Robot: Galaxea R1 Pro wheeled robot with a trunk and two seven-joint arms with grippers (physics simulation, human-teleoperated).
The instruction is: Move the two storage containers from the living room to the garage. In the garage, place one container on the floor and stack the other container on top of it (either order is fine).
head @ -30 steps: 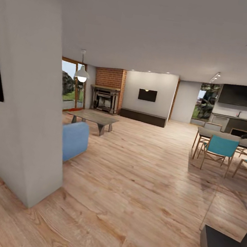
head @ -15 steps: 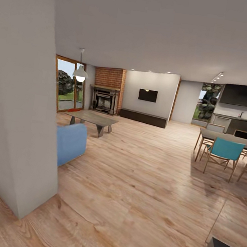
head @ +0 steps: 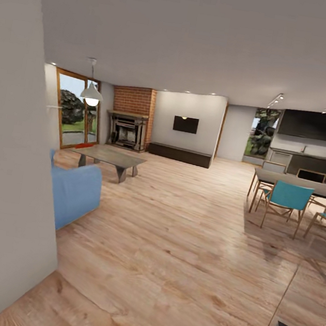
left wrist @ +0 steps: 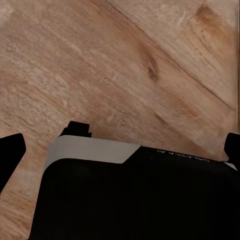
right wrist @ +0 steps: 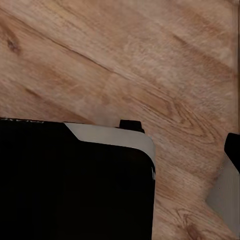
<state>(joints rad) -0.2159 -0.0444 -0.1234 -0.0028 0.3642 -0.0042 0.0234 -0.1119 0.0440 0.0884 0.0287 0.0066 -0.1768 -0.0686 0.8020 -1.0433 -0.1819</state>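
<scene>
A: We're looking into the living room (head: 174,227): blue sofa (head: 72,194), coffee table (head: 109,156), brick fireplace (head: 130,119) ahead.

B: Any containers? Possibly that red sliver (head: 84,145) beyond the table, too small to tell.

A: Both wrist cameras face floor planks, arms tucked for driving; whether either claw is open, I can't tell.

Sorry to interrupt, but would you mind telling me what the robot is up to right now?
It is on the move through the house, not handling anything. The head view looks across a light wood-plank floor into the living room, with a blue sofa, a coffee table and a brick fireplace ahead, and a dining table with teal chairs to the right. Both wrist views look down at the planks past the robot's dark body.
</scene>
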